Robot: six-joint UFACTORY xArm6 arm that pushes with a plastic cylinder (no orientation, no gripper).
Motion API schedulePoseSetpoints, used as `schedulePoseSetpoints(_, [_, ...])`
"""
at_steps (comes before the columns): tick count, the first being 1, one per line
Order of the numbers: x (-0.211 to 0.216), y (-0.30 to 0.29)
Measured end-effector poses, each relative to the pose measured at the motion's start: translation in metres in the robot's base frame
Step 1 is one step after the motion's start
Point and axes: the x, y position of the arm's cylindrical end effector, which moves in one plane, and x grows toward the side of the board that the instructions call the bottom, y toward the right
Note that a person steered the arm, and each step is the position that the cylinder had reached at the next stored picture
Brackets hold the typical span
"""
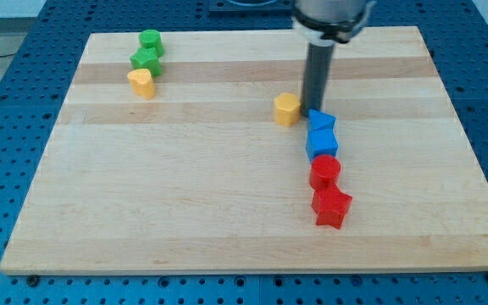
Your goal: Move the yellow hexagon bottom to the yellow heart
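The yellow hexagon [287, 109] lies near the middle of the wooden board [185, 195], a little toward the view's top. The yellow heart [141, 83] lies at the view's upper left, just below two green blocks. My tip [313, 107] is the lower end of the dark rod, right next to the hexagon's right side and just above a blue block; I cannot tell if it touches the hexagon.
A green cylinder [151, 40] and a green star-like block [145, 60] stand above the yellow heart. Right of centre runs a column: a blue block [321, 123], a blue cube [321, 142], a red cylinder [324, 172] and a red star [331, 207].
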Motion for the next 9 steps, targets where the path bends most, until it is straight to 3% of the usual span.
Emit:
schedulePoseSetpoints(4, [-0.004,-0.153])
schedulePoseSetpoints(6, [-0.004,-0.200])
schedulePoseSetpoints(8, [-0.004,-0.215])
schedulePoseSetpoints(9, [-0.003,-0.178])
